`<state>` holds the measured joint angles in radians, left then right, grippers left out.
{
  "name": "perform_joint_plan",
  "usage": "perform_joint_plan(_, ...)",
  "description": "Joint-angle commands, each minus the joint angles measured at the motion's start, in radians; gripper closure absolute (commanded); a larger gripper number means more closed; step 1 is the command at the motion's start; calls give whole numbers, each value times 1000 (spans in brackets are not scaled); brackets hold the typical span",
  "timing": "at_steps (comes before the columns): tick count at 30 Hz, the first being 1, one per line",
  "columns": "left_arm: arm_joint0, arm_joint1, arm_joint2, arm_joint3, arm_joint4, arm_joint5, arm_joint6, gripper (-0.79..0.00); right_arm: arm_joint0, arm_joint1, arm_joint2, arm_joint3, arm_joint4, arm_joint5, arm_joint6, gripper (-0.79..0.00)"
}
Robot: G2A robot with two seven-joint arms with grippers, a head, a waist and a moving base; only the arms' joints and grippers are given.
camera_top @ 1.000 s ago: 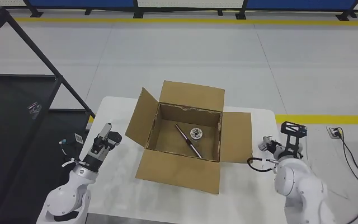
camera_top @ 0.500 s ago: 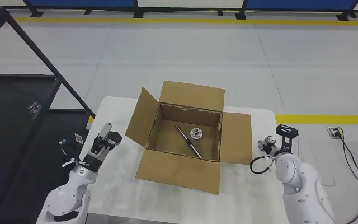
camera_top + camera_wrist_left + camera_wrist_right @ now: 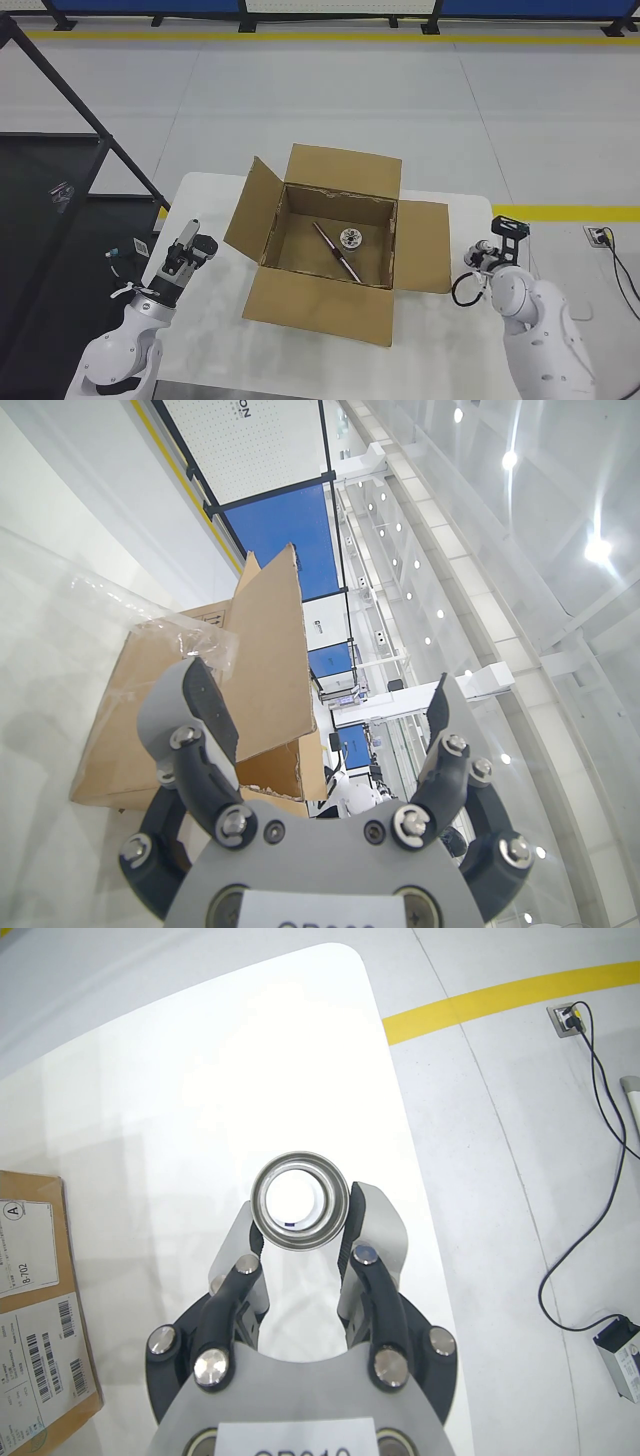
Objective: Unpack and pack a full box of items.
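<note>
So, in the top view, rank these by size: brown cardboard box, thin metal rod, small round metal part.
1. Open brown cardboard box, by far the largest.
2. Thin metal rod, lying inside it.
3. Small round metal part beside the rod, smallest.

Setting: a large industrial hall laid out as a robot test bay, not a home or office.

Evidence:
- Top view: the smooth grey floor [image 3: 400, 110] is marked with yellow lines [image 3: 300, 37]. Black-framed barriers with blue panels [image 3: 140, 6] fence the far side.
- Left wrist view: a very high white ceiling [image 3: 550, 525] carries rows of round lights [image 3: 597, 549]. There is a white perforated board [image 3: 240, 445], and more blue-panelled bays recede down the hall.
- The work surface is one white table [image 3: 215, 330] with rounded corners, standing free on the floor, with a black metal frame [image 3: 90, 120] beside it.
- A floor socket [image 3: 567, 1018] has a black cable [image 3: 607, 1093] plugged in.
- The cardboard box [image 3: 325, 305] bears barcode shipping labels [image 3: 30, 1328].
</note>
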<state>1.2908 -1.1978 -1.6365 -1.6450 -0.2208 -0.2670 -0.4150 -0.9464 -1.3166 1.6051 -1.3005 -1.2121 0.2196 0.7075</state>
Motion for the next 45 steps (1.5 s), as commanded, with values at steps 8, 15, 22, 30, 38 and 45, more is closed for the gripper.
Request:
perform_joint_plan(8,0,0,0,0,0,0,0,-785,32,0,-30,15,-26,40,18,-376)
perform_joint_plan(15,0,0,0,0,0,0,0,-785,72,-7,-81,47,-80,119,36,-372)
perform_joint_plan(22,0,0,0,0,0,0,0,-785,138,-16,-132,122,-119,174,53,-616)
perform_joint_plan(30,0,0,0,0,0,0,0,-785,197,-23,-162,198,-148,213,55,-585)
perform_joint_plan(38,0,0,0,0,0,0,0,-785,255,-35,-193,290,-163,258,52,-71)
perform_joint_plan(45,0,0,0,0,0,0,0,-785,221,-36,-153,224,-102,282,-23,0)
